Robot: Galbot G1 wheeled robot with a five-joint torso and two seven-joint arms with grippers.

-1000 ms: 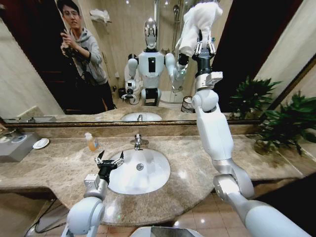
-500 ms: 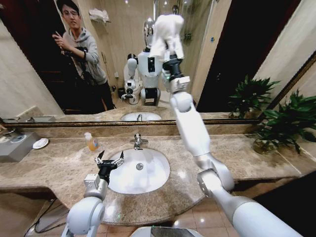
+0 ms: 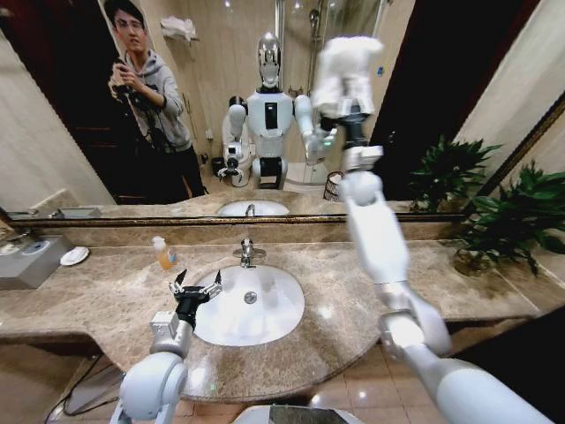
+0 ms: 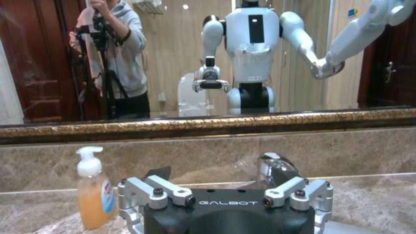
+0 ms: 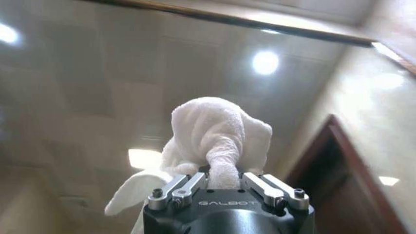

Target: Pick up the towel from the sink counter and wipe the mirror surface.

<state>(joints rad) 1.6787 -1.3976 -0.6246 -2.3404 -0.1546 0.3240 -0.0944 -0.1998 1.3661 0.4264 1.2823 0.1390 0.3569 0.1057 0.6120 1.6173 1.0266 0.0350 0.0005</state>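
Head view: right gripper (image 3: 350, 108) raised high vs the mirror (image 3: 203, 106), towel (image 3: 346, 72) bunched upright above it. Right wrist view: fingers (image 5: 188, 184) clamped on towel. Left gripper (image 3: 196, 289) spread apart over basin (image 3: 265, 309).

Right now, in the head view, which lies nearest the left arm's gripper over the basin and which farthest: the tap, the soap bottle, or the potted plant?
From the left gripper, low over the white basin:
1. Chrome tap, just behind the basin.
2. Soap bottle, by the back wall; nearly as close, hard to rank.
3. Potted plant, far off at the counter's right end.
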